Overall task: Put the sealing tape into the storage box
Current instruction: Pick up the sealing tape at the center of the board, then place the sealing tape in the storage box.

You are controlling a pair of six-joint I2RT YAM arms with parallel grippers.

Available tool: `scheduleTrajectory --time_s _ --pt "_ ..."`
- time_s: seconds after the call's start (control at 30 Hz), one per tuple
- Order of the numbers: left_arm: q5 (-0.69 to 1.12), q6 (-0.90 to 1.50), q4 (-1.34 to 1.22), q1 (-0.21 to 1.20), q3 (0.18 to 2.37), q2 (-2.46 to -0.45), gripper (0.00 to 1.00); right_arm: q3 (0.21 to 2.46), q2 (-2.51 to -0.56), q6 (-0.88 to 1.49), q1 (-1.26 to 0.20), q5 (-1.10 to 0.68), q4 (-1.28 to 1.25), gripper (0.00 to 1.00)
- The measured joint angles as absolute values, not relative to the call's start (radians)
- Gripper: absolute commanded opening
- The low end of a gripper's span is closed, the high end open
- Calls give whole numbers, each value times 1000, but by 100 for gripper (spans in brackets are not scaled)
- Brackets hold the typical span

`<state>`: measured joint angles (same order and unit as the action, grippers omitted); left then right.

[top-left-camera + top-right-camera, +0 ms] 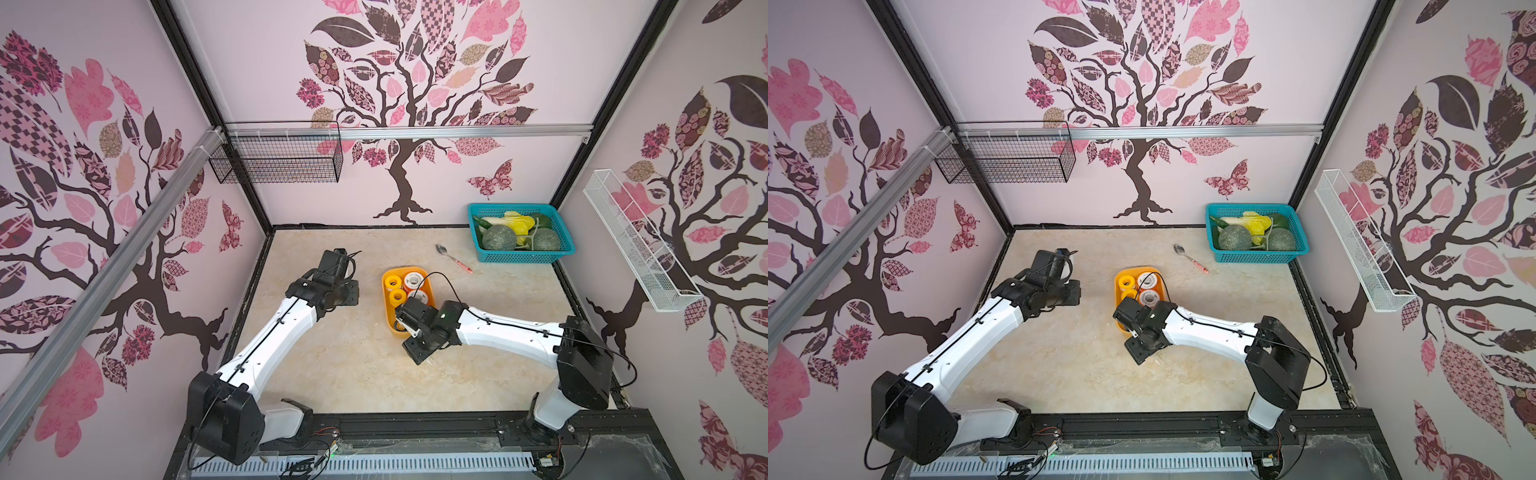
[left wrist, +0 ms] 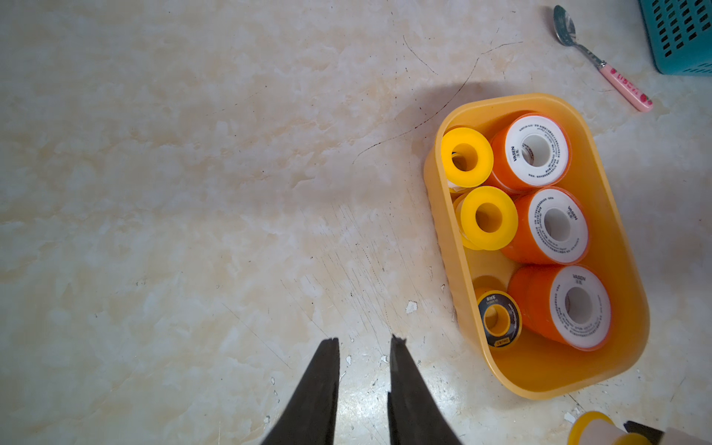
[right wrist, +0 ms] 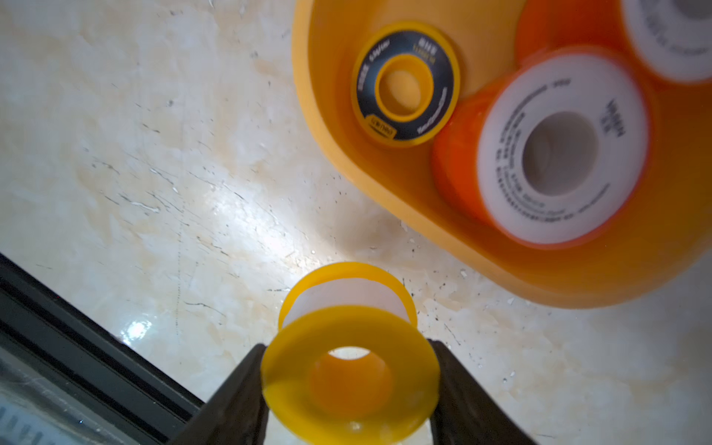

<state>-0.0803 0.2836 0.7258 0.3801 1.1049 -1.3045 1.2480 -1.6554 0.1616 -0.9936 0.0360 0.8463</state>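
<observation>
Showed, from above, a shallow orange box (image 1: pixel 385 305) in the middle of the table (image 1: pixel 353 365) with tape rolls (image 1: pixel 392 283) inside, and the right arm (image 1: pixel 498 328) reaching to its near end. Showed, from the left wrist, the left gripper (image 2: pixel 365 341) only slightly parted and holding nothing, beside the box of six rolls. Showed, from the right wrist, the right gripper (image 3: pixel 348 370) clamped on a yellow roll (image 3: pixel 346 389) over bare table, just outside the box.
</observation>
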Motion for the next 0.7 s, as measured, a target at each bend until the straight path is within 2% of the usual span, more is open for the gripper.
scheduleTrajectory --time_s 0.4,0.7 --pt "-101 286 725 380 1105 -1287 27 1503 -1675 83 -852 -61 906 65" --pt "-111 286 726 380 1105 -1287 28 1662 -1879 59 -846 -59 933 65"
